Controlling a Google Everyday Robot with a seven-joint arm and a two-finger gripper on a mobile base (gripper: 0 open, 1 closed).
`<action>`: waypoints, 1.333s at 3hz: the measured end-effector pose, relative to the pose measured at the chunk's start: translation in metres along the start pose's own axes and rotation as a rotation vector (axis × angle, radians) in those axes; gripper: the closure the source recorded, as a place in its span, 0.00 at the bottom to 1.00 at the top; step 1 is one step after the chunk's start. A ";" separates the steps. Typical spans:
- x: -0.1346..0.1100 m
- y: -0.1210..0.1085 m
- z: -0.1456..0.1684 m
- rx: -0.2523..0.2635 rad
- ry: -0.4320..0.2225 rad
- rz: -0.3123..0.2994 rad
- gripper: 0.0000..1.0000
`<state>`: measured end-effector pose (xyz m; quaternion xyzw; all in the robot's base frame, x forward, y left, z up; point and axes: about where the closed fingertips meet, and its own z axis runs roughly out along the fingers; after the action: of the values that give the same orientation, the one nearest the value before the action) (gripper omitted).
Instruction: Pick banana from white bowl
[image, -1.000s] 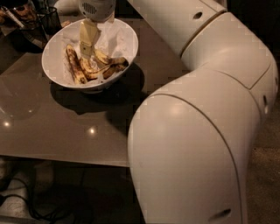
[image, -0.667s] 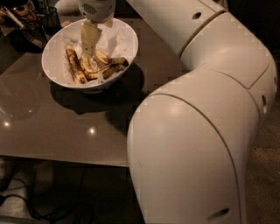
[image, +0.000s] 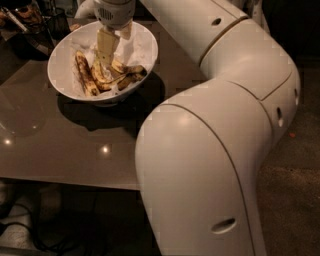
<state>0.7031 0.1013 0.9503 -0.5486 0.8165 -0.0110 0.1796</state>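
Observation:
The white bowl (image: 62, 55) stands at the far left of the brown table, lined with crumpled white paper. The long dark banana (image: 85, 75) lies along its left inner wall. Shorter, yellower spotted bananas (image: 120, 76) lie in a pile beside it, in the middle of the bowl. My gripper (image: 107, 52) hangs down from the wrist (image: 115, 10) into the bowl, just above the pile of shorter bananas and to the right of the dark banana. It holds nothing that I can see.
My large white arm (image: 215, 150) fills the right half of the view and hides the table's right side. Dark objects (image: 30, 15) stand behind the bowl at the far left. The table's front edge (image: 70, 182) runs along the lower left, with floor and cables below.
The gripper has stayed over the middle of the bowl with almost no movement. The bananas have not moved.

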 end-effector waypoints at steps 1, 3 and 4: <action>0.002 -0.006 0.015 -0.011 0.031 0.016 0.34; 0.012 -0.017 0.039 -0.035 0.064 0.055 0.40; 0.015 -0.021 0.047 -0.046 0.067 0.067 0.45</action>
<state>0.7309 0.0877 0.9062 -0.5241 0.8401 -0.0047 0.1397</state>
